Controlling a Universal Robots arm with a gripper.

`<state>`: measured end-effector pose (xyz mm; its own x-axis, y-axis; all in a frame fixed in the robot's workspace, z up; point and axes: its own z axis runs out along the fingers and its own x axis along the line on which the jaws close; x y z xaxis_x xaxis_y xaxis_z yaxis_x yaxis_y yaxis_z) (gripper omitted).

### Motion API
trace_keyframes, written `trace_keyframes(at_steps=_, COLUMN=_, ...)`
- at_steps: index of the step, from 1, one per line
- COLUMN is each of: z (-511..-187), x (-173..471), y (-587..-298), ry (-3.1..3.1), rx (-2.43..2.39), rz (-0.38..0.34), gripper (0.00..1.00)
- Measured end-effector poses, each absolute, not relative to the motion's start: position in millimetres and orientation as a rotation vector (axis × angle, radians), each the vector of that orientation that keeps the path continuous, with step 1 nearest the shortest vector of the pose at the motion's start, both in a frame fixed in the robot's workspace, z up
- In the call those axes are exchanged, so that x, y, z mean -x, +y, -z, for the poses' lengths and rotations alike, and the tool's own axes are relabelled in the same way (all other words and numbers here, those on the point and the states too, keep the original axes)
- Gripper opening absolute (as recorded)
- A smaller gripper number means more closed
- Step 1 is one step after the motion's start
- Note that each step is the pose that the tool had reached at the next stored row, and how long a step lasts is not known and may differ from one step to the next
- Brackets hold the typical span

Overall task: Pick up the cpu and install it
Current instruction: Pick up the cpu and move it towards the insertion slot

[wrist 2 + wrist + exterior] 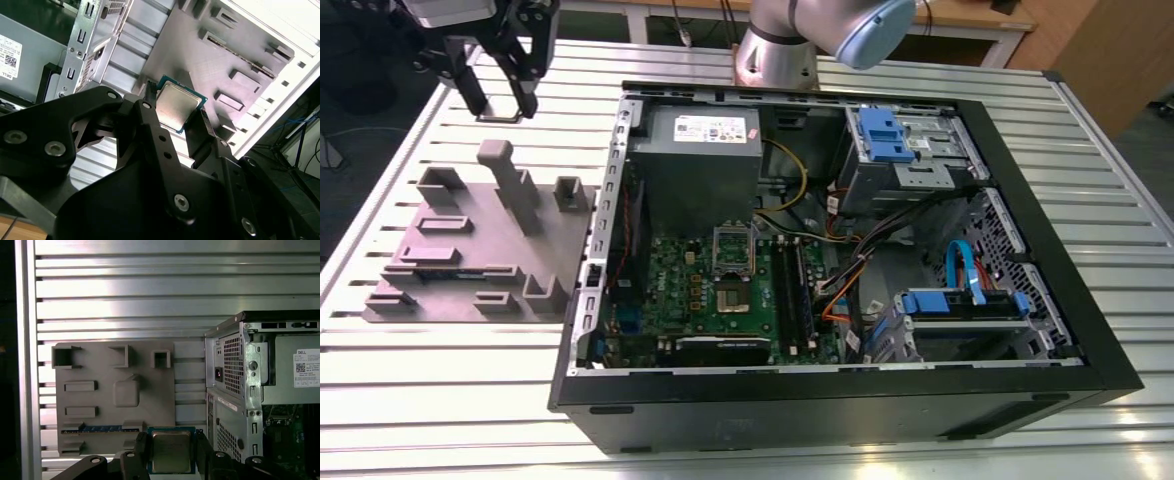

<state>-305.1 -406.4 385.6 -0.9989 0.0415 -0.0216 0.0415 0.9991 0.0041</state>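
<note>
Between the fingers of our hand [171, 440] we see the cpu [171, 452], clamped on two opposite edges w/ its silvery top facing the cam. The second wrist view shows the same grip, chip tilted vs. the scene behind it. Under the hand runs the slatted metal worktop [454, 400], and the hand is raised off it. Near the hand, lower down, lies the grey fixture plate [480, 250], w/ a memory stick [100, 429] resting in one of its slots. To one side of the hand stands the open PC case [854, 400]. Its board's socket [731, 270] is inside the case, well apart from the hand. In the exterior view we find the hand just past the plate's far edge, outside the case wall.
</note>
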Motion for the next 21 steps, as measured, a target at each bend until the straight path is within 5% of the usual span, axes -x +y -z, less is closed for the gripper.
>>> trace_keyframes(at_steps=21, z=-385.6, x=296.5, y=-406.4, ry=3.119, rx=-0.065, rz=-0.006, gripper=0.47)
